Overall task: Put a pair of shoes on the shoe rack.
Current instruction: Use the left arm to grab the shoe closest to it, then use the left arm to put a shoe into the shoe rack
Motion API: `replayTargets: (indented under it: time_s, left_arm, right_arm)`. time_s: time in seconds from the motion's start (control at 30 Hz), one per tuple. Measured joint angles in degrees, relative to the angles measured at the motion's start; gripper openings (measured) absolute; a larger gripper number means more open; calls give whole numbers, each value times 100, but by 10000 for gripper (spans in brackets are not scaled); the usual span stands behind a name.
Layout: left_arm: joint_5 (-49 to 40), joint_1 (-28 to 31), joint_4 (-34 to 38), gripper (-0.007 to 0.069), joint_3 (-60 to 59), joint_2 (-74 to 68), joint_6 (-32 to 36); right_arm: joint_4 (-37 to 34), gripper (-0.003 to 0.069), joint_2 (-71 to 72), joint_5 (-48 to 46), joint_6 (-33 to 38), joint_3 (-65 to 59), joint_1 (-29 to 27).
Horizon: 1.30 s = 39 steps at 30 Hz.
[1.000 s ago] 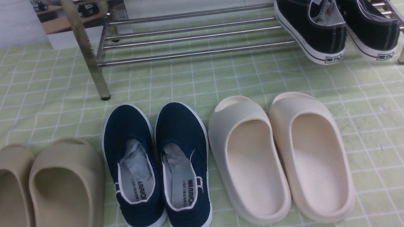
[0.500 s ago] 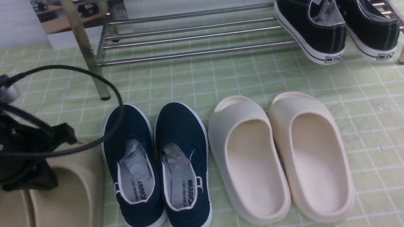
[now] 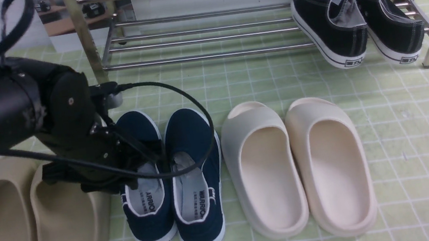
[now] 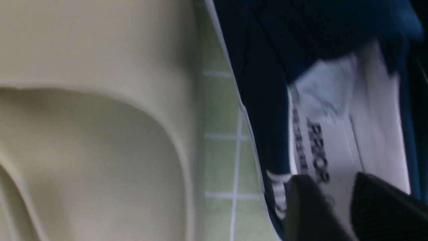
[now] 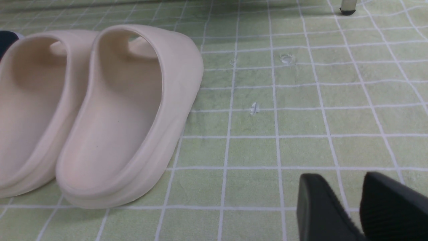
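The pair of shoes stands side by side on the green checked cloth, heels toward me: the left navy slip-on point(image 3: 150, 212) and the right one point(image 3: 193, 152). My left arm reaches in from the left, and my left gripper point(image 3: 143, 161) hangs over the left shoe's mouth. In the left wrist view the left gripper point(image 4: 334, 180) is open above the white lettered insole point(image 4: 337, 134), gripping nothing. My right gripper point(image 5: 341, 179) is open over bare cloth and does not show in the front view. The shoe rack point(image 3: 206, 56) stands behind the shoes.
Black lace-up sneakers point(image 3: 329, 18) lean on the rack's right end. Beige slides point(image 3: 1, 231) lie left of the navy pair and cream slides point(image 3: 267, 171) lie right of it. The cream slides point(image 5: 117, 127) sit beside my right gripper. A black cable point(image 3: 196, 110) loops over the navy shoes.
My left arm has swung in from the left edge to above the left navy shoe, trailing its cable. The shoes and slides have not moved.
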State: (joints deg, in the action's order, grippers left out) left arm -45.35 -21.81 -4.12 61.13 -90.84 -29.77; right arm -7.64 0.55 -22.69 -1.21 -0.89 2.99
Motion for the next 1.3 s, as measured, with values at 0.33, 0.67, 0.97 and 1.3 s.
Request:
replayTargets:
  time_s: [0.33,0.67,0.97,1.3]
  left_arm:
    - [423,0,-428,162,7,-861,-389]
    - [-496,-23,-1021,18,326,248,-602]
    - [-1049,76,-735,18,2517,-389,141]
    - [-1074,262,-446,18,5491,-2741,325]
  right_arm:
    - [0,237,0,0,-6,0,0]
    - [0,237,0,0,-6,0,0]
    - [0,237,0,0,-17,0,0]
    - [0,237,0,0,-17,0,0]
